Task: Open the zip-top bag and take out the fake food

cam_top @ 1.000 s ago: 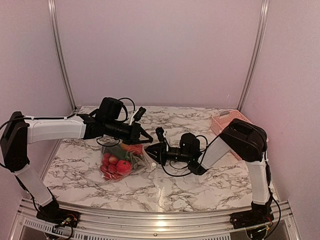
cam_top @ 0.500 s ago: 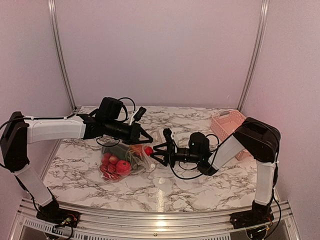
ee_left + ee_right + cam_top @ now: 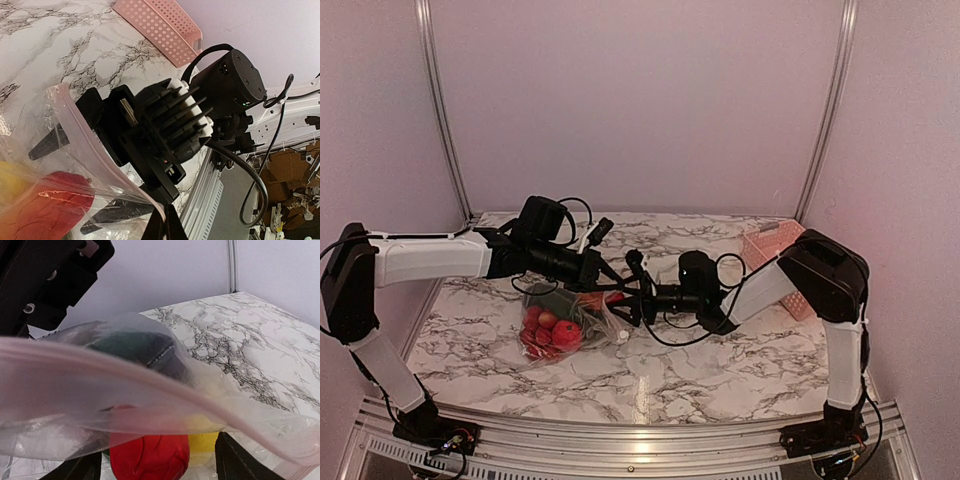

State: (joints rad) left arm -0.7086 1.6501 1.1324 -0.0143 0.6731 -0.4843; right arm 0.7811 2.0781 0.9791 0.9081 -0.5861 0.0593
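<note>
On the marble tabletop (image 3: 720,370), busy with removing the fake food (image 3: 552,328): zip-top bag (image 3: 570,322) pinched at its rim by the closed left claw (image 3: 608,278), right claw (image 3: 625,302) spread wide, empty, around a red piece (image 3: 150,457) in the mouth; next, probably, closing gently and pulling out.

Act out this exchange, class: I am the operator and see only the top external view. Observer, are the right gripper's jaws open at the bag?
Observer: Yes; the left wrist view shows the right gripper with fingers spread at the mouth of the zip-top bag.
Operator: What lies between them?
Observer: The right wrist view shows a red piece of fake food between them, a yellow piece beside it.
Operator: Who holds the rim?
Observer: The left gripper, pinched shut on it.
</note>
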